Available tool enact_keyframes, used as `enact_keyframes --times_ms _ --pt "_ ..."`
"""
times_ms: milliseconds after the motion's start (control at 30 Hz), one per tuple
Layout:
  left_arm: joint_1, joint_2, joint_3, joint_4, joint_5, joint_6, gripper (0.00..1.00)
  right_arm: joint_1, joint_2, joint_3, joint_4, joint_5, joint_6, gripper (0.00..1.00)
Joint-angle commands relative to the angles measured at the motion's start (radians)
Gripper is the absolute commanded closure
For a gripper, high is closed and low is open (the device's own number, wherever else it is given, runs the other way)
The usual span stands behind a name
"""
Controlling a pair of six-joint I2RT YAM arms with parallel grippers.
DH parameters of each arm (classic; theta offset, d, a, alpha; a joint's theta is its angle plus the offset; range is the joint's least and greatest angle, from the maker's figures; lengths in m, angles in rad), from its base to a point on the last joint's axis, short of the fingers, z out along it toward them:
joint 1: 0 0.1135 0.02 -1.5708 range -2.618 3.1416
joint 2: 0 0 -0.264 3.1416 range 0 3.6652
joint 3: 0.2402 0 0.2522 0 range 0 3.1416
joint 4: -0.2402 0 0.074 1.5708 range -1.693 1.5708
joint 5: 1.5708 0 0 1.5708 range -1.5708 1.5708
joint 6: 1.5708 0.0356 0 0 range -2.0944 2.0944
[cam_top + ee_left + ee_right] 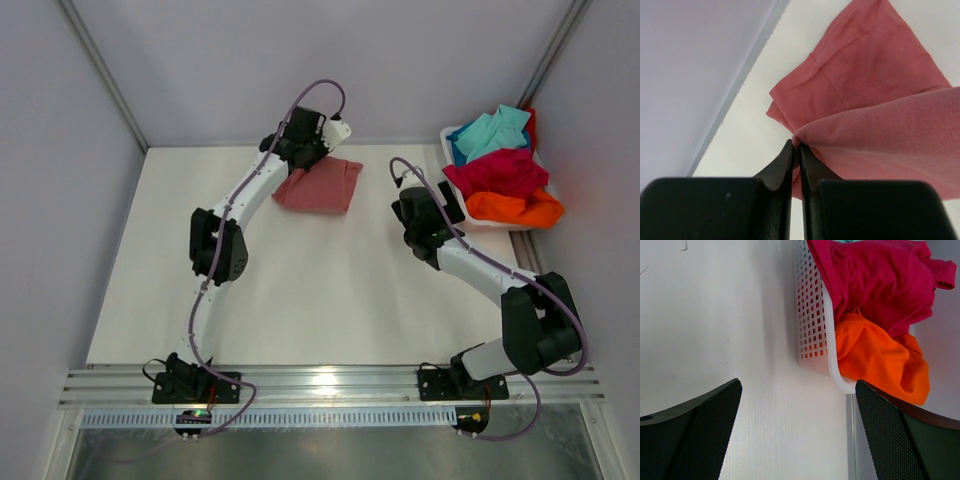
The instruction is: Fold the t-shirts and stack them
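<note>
From the top external view there are several t-shirts and two arms. One salmon-pink t-shirt (322,186) lies on the table (300,300) at its far side, left of centre. It is folded into a rough four-sided shape, with its long axis running left to right and its right end slightly nearer the back wall. The others are heaped in one white tub (449,134) at the far right corner: turquoise, blue and red t-shirts (492,132) at the back, a crimson t-shirt (500,172) in the middle and an orange t-shirt (515,208) nearest. The left gripper (298,163) sits at the pink shirt's far left corner. The right gripper (443,206) hangs just beside the tub's left wall.

In the left wrist view, the two black fingers (785,167) of the left gripper (796,150) are pressed together on a raised fold of the salmon-pink t-shirt (870,75). The rest of the shirt spreads away over the white table (760,135), with one stitched seam crossing it.

In the right wrist view, the right gripper (797,425) has its jaws wide apart with only bare table between them. Ahead stands a corner of the perforated white tub (812,320). The crimson t-shirt (880,280) is draped over its rim, and the orange t-shirt (875,355) bulges out below it.
</note>
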Motion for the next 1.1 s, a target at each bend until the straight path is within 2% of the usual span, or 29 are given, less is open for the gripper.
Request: enact_keyframes --times_ms 0,233,633,767,900,1067 --pt "0.0 0.01 0.04 0.168 -0.041 0.02 0.93 -0.001 0.003 0.039 0.012 -0.005 0.018 0.01" --pt "0.0 0.054 0.091 0.205 -0.037 0.029 0.91 -0.001 0.02 0.042 0.012 -0.005 0.017 0.01" --pt "0.0 0.143 0.088 0.402 -0.052 -0.046 0.9 -0.001 0.034 0.045 0.012 -0.005 0.018 0.01" --pt "-0.002 0.139 0.088 0.368 -0.032 -0.101 0.89 -0.001 0.045 0.045 0.014 0.0 0.015 0.01" --pt "-0.002 0.062 0.03 0.271 -0.017 -0.146 0.89 -0.001 0.046 0.048 0.012 -0.003 0.015 0.01" --pt "-0.002 -0.158 -0.136 0.149 0.031 -0.177 0.89 0.001 0.037 0.053 -0.023 -0.017 0.026 0.01"
